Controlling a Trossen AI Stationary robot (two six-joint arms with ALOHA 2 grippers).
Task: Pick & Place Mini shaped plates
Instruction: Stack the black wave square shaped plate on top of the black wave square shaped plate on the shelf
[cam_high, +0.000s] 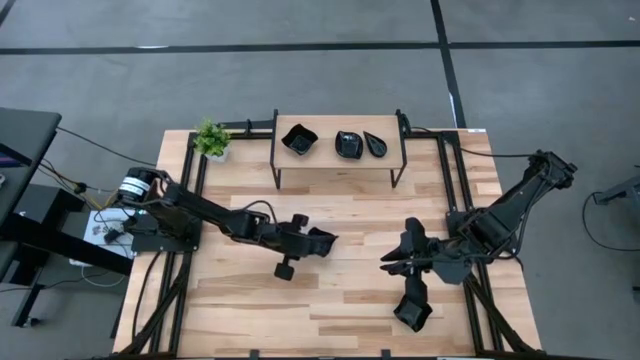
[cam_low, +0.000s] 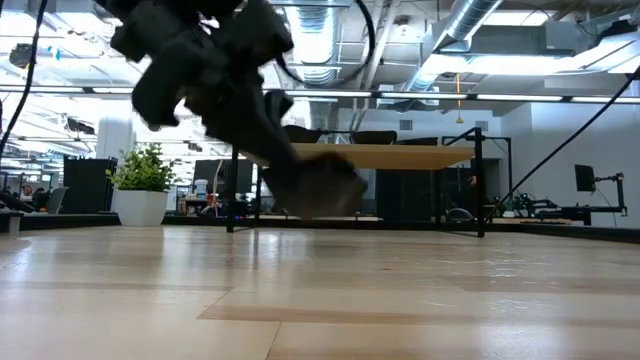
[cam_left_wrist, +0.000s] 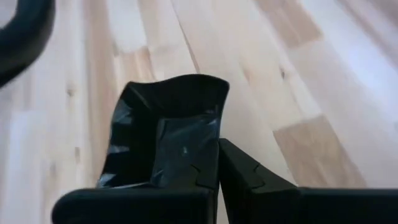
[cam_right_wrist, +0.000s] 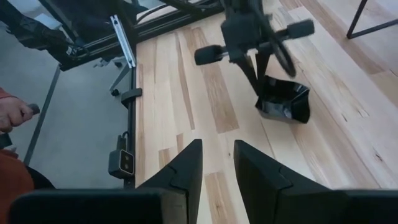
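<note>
Pale wooden plank table (cam_high: 330, 300), small wooden shelf on black metal legs (cam_high: 340, 160) carrying three glossy black mini dishes (cam_high: 349, 144), left gripper (cam_high: 308, 251) pinched on a glossy black squarish wavy-rimmed plate (cam_left_wrist: 168, 134) just above table centre, right gripper (cam_high: 392, 262) fingers slightly apart, holding nothing.
</note>
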